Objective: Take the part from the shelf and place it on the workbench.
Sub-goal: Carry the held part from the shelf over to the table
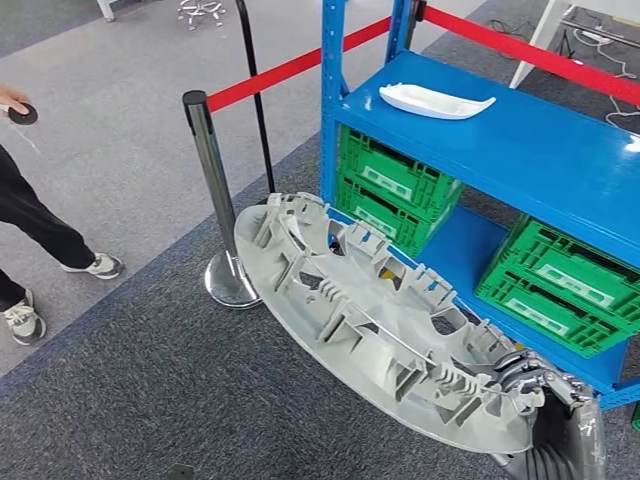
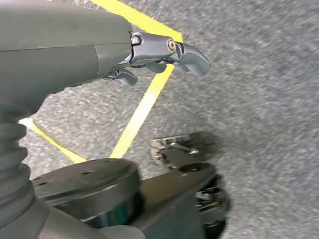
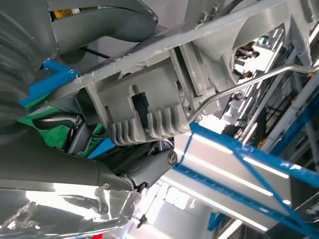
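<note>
Shelf point(image 1: 528, 150), blue, stands ahead with green crates point(image 1: 392, 185) inside and a white piece point(image 1: 434, 100) on top. I see the grey part point(image 1: 377, 320) gripped at its rim by my right hand point(image 1: 540, 385), held over carpet. Left hand point(image 2: 158, 55) hangs empty, fingers loosely apart.

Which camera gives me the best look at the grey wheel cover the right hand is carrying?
The head view: it shows the whole wheel cover, ribbed side up, gripped at its near edge by the right hand beside the blue shelf. The right wrist view shows a close patch of ribs and wire ring. The left wrist view looks at floor.
</note>
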